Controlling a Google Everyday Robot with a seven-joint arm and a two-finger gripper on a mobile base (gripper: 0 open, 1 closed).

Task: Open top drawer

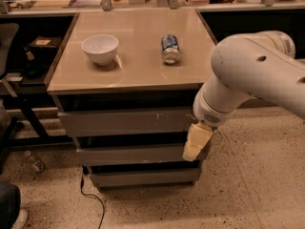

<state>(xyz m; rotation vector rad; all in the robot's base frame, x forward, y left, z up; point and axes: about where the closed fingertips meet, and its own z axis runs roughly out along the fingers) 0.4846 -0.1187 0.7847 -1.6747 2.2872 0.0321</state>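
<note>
Under the bench (143,75) top sat the top drawer (119,122), uppermost of three grey fronts. It was shut, its long axis running left to right and its face turned toward the camera. Just below its right end hung the pincer (192,149), pointing down; whether it was clenched or released could not be told. A bowl (100,48) and a can (169,48) rested on the bench.

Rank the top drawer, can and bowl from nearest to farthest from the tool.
The tool hangs at the table's front right corner.
1. Top drawer, its right end beside the tool.
2. Can, on the table, right of centre.
3. Bowl, on the table, left side.
</note>
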